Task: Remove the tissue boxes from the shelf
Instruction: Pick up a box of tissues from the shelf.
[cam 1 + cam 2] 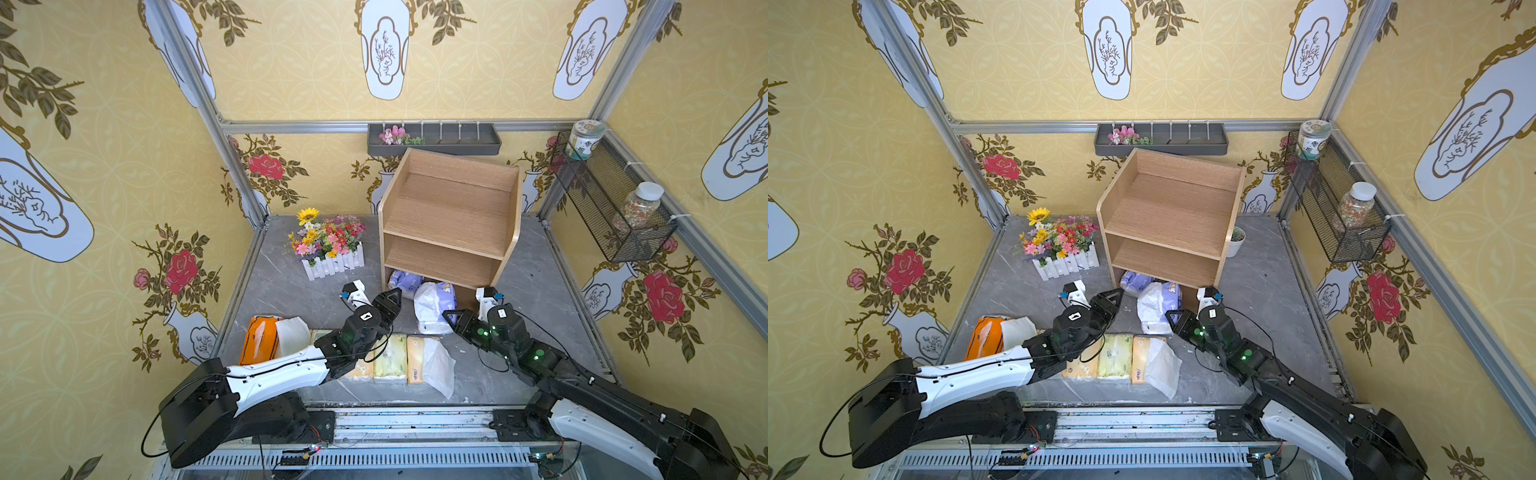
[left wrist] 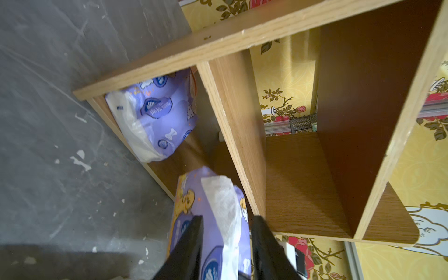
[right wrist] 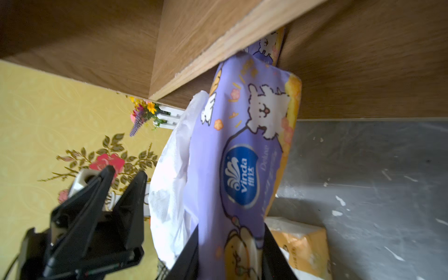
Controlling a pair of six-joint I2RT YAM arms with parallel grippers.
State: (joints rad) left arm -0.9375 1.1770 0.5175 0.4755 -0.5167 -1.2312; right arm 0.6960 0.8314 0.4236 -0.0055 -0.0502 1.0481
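- orange pack (image 1: 257, 338) and white pack (image 1: 293, 332) sit at about 8 o'clock on the table (image 1: 291, 286). The cream packs (image 1: 390, 359) are lined up at 6 o'clock, so those are all off the shelf.
- left gripper (image 1: 397, 300) hangs near the middle of the table, pointing at the bottom tier. Its fingers (image 3: 135, 194) are spread and pinching nothing.
- tucked pack (image 1: 401, 280) lies inside the bottom tier at its left end, under the board.
- held pack (image 1: 432, 309) pokes half out of the same tier, at 5 o'clock from the tucked one. A loose sheet (image 3: 169, 181) flops off its side.
- right gripper (image 1: 451, 320) is clamped across the held pack's near end, and the wrap dents in between the fingers.
- shelf (image 1: 449, 208) stands at 12 to 1 o'clock. Its top two tiers look bare.
- My guess on handling: these are light and squishy, and the film looks slick. I'd grab across the narrow body or an end and squeeze firmly, never the sheet, since that would probably just pull out.
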